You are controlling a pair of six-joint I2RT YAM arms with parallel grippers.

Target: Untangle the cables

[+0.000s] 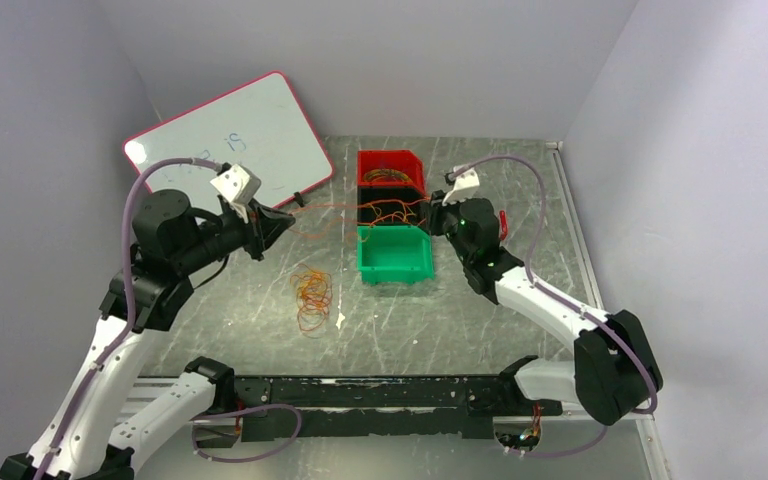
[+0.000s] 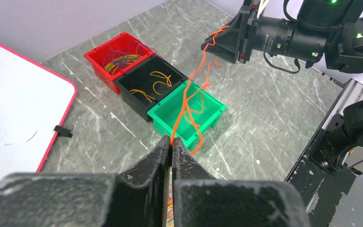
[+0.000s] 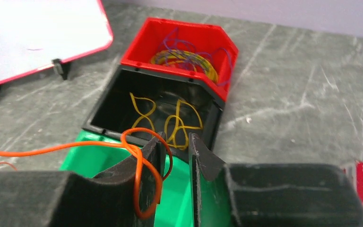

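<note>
One thin orange cable (image 1: 360,209) is stretched in the air between my two grippers, above the bins. My left gripper (image 2: 171,141) is shut on one end of it, and the strand (image 2: 187,99) rises over the green bin toward the right gripper (image 2: 217,40). In the right wrist view the right gripper (image 3: 177,139) stands open with a clear gap. The orange cable (image 3: 142,161) is looped around its left finger, not pinched. A small tangle of orange and yellow cables (image 1: 312,298) lies on the table in front of the left arm.
A red bin (image 1: 390,160), a black bin (image 1: 368,195) and a green bin (image 1: 394,270) stand in a row mid-table. The red one holds coiled wires (image 3: 184,59), the black one yellow loops (image 3: 170,120). A red-framed whiteboard (image 1: 230,135) leans at the back left.
</note>
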